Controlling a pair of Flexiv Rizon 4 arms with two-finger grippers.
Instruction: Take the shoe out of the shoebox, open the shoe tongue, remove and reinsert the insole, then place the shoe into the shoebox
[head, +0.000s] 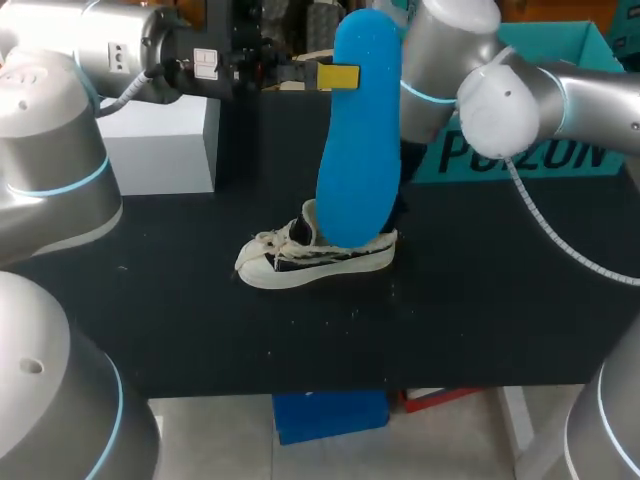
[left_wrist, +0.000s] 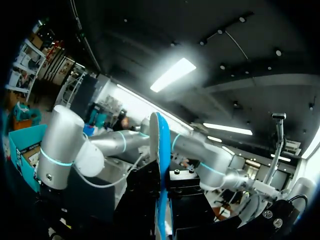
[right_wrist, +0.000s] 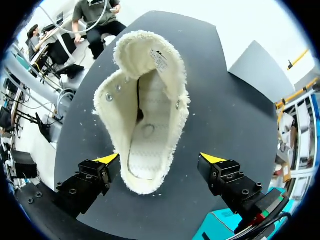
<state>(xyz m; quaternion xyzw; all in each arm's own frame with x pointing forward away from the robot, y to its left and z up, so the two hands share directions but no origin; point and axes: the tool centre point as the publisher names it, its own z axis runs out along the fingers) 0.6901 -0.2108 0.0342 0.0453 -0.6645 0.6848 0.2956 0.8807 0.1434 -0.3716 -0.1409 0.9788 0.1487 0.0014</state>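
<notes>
The blue insole (left_wrist: 161, 165) stands on edge, a thin upright strip with a pale rim. The left end effector (left_wrist: 161, 205) has its dark finger bodies close against either side of the insole's upper part. Behind the insole the silver right arm (left_wrist: 65, 150), ringed in cyan, crosses. The teal shoebox (left_wrist: 22, 145) sits beyond that arm, well apart from the insole.

Black matte tabletop (head: 200, 330), filling middle of head view. Scattered across its centre: tiny white flecks (head: 354, 313), loose, set apart from one another. At rear left: pale grey box (head: 160, 140), plain-sided, upright, flat on tabletop, one broad face toward front edge. In right wrist view: same tabletop (right_wrist: 225, 115), dark grey; box (right_wrist: 255, 65) by its far edge, seen corner-on.
</notes>
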